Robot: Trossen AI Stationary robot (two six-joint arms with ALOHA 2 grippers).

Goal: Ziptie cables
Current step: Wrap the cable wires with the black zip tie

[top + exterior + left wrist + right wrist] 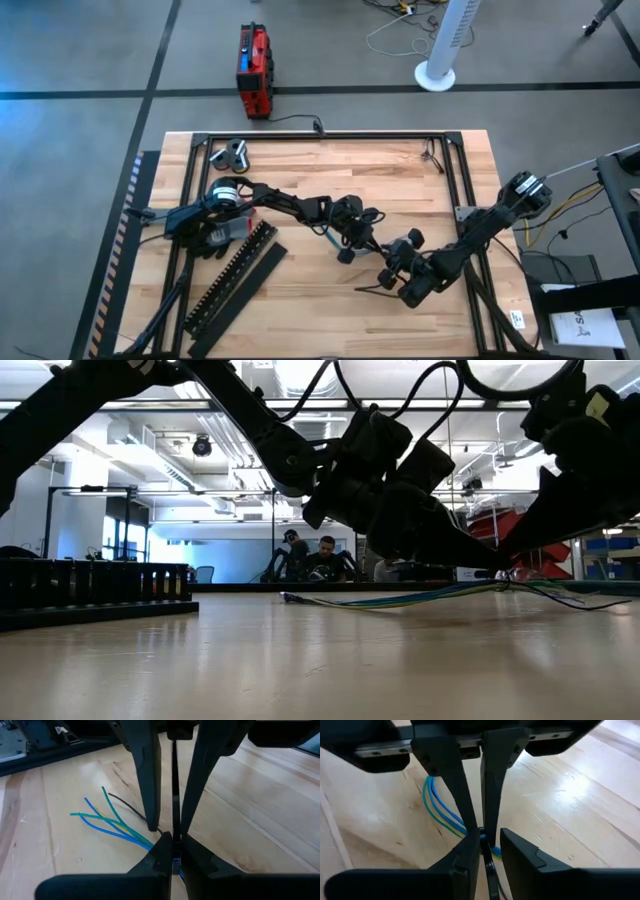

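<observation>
Both claws meet near the table's middle. The left gripper (167, 832) has its fingers nearly closed on the cables (107, 817), whose loose blue, green and dark ends fan out just beyond its tips. The right gripper (480, 834) pinches the same bundle further along, fingers narrowly parted around it. The wires look light, thin and floppy, best held close to the bunched part. Beyond lie a black toothed duct (232, 272) and a red box (254, 70). No writing is readable.

Both claws, left (347, 255) & right (385, 275), mid-table by cables (330, 238)
</observation>
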